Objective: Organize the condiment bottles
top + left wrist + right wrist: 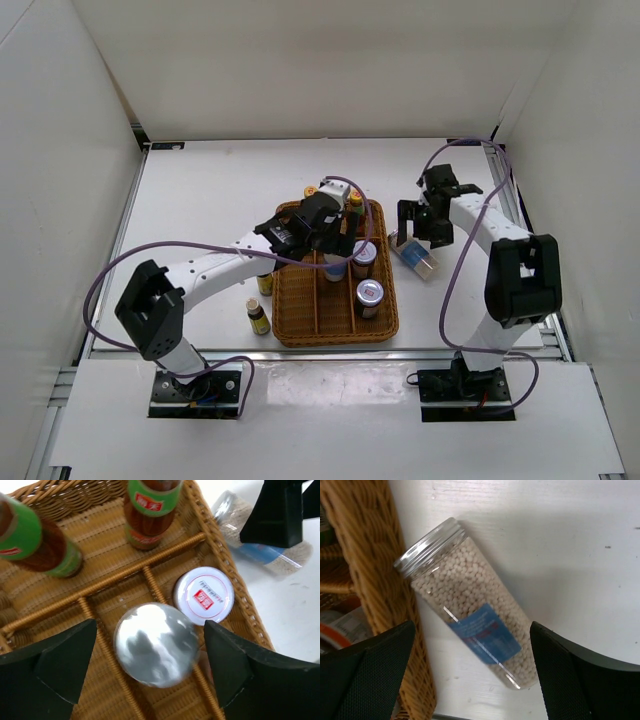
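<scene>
A brown wicker tray (pixel 331 338) sits a little right of the middle of the white counter (pixel 220 190), its long sides running from the near edge toward the back and its near rim close to the counter's near edge. It is rectangular with rounded corners, and woven bars (pixel 115 577) split its inside into compartments: one bar crosses the tray and thinner ones run off it lengthwise. Plain white walls (pixel 320 60) stand along the left, back and right edges of the counter.
</scene>
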